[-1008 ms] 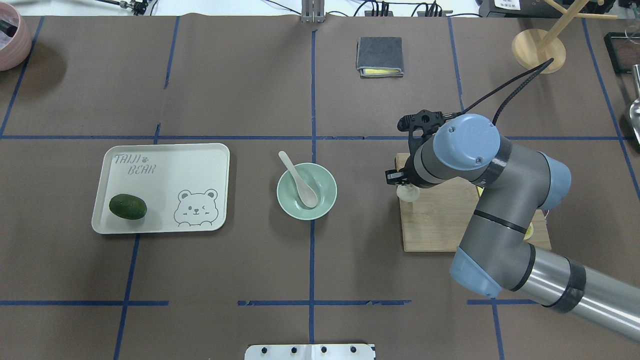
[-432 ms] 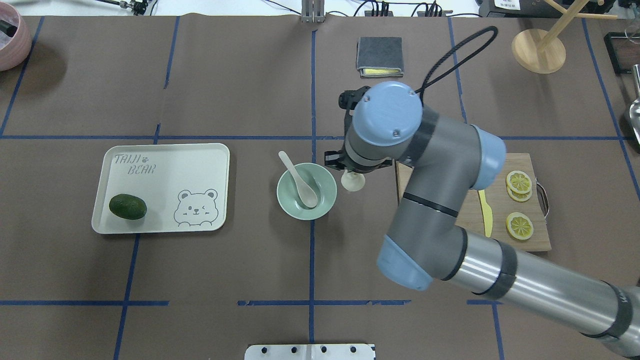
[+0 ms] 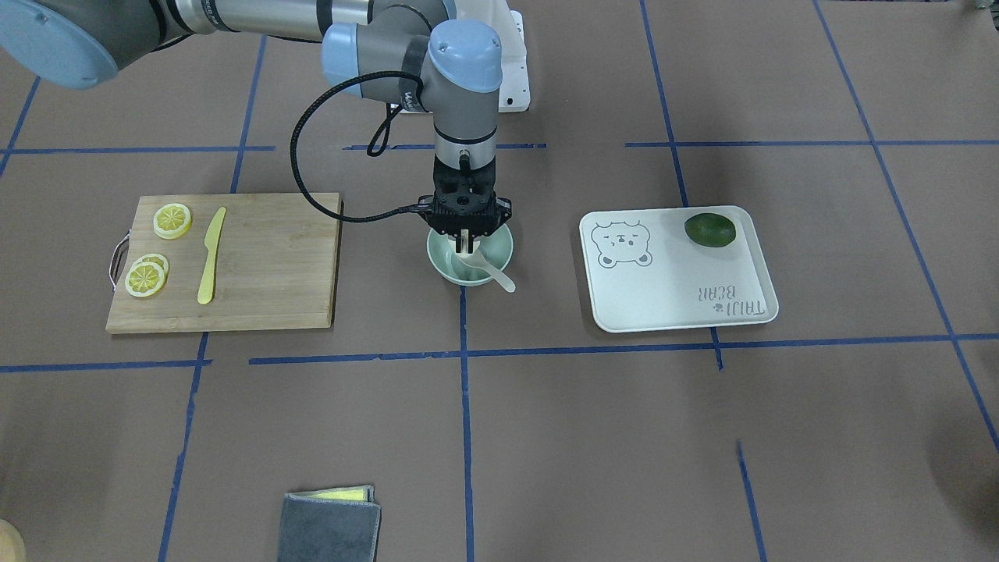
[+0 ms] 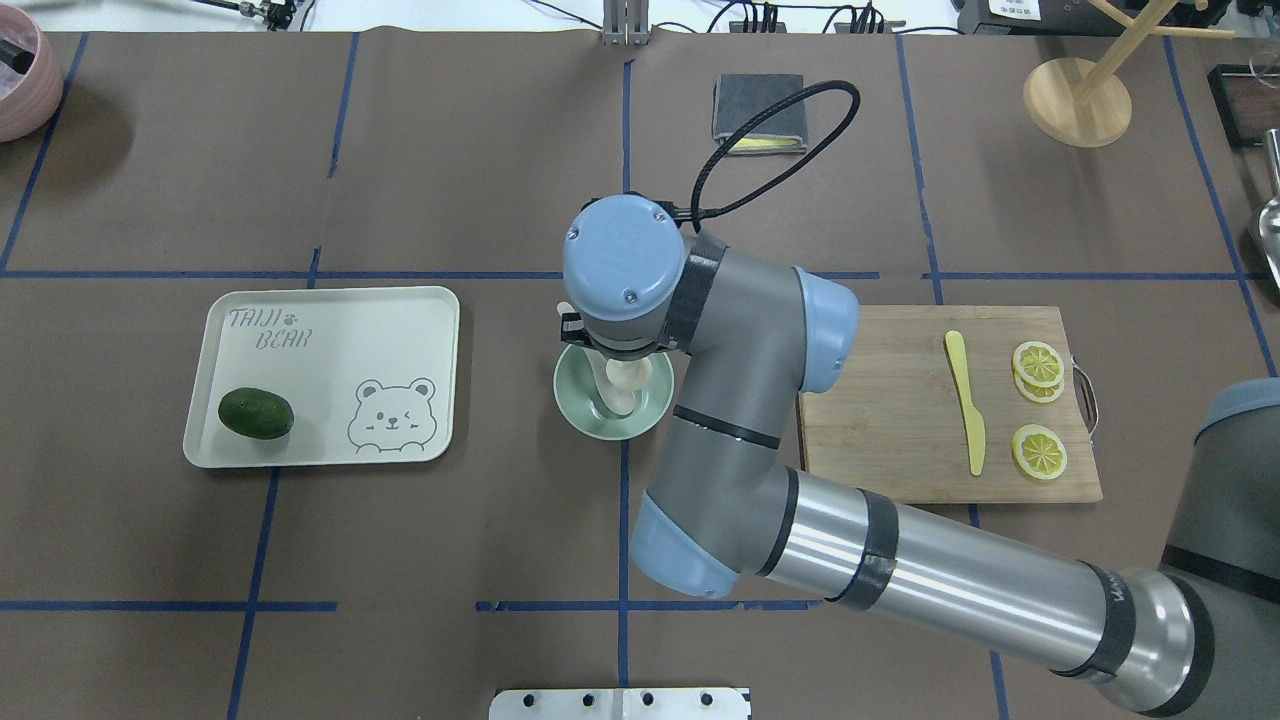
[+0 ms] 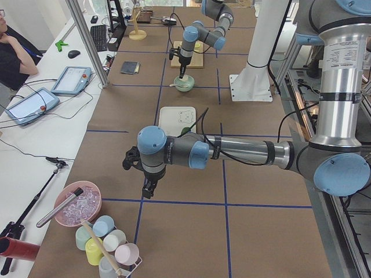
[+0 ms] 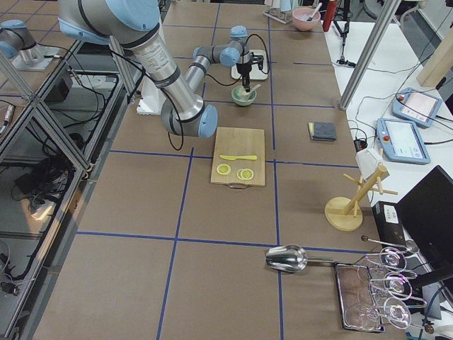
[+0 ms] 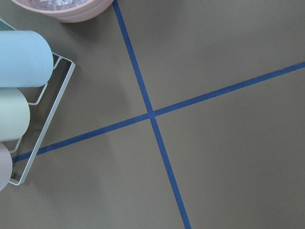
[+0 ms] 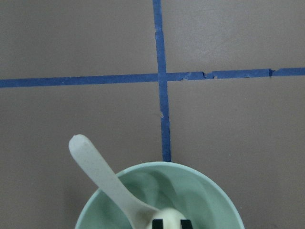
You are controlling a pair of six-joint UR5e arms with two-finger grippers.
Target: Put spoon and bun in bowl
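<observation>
Over the bowl [image 4: 574, 414] at table centre: the right gripper [image 3: 466, 239] points straight down, fingers pressed onto the bun [image 4: 630, 376], which hangs over the hollow. Whether the bun touches the bowl floor cannot be told.

Change over the last second: this gripper was at the bowl-side edge of the cutting board [image 4: 880, 440] with the bun, then just beside the bowl's rim, and is now centred above the bowl. The transport leg looks complete.

The spoon [image 3: 497, 276] lies in the bowl, scoop down in the hollow, handle propped over the rim. Its position is unchanged across the frames. The right wrist view shows the handle leaning out to one side and a pale mass close beside the scoop.

Judgement: one item is done and the second is one release away. What remains is a short descent and opening the jaws. The risk is the bun landing on the scoop and tipping the spoon, or rolling out.

The left gripper [image 5: 148, 189] is parked far off near the cup rack [image 5: 110, 246]; its opening cannot be told.
</observation>
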